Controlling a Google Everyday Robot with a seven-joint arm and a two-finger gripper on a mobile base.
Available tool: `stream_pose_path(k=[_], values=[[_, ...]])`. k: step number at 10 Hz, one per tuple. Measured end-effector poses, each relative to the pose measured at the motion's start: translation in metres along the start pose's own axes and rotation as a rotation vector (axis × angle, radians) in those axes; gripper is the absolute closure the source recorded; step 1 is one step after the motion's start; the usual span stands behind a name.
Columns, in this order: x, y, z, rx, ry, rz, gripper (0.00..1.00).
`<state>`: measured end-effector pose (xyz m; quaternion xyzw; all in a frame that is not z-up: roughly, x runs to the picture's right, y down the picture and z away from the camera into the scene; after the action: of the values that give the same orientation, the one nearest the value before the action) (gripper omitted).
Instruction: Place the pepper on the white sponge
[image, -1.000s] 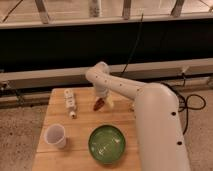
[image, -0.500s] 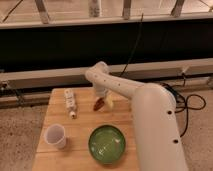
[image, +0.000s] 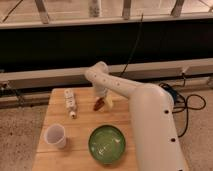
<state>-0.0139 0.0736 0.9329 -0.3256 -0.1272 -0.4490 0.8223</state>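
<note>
The small dark red-brown pepper (image: 98, 105) lies on the wooden table (image: 80, 125) near its back edge. Right beside it, on its right, is my gripper's off-white finger. My gripper (image: 101, 96) points down just above the pepper. It stands open, and I see nothing held in it. The white arm (image: 145, 110) reaches in from the right and covers the table's right side.
A long white knobbed strip (image: 70, 101) lies at the table's back left. A white cup (image: 55, 135) stands at the front left and a green bowl (image: 106, 144) at the front middle. Black cables (image: 192, 102) lie on the floor at the right.
</note>
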Motion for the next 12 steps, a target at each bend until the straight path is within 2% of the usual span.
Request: stream_pose_path(k=[12], values=[[0.0037, -0.0008, 0.0051, -0.019, -0.031, -0.019, 0.2]])
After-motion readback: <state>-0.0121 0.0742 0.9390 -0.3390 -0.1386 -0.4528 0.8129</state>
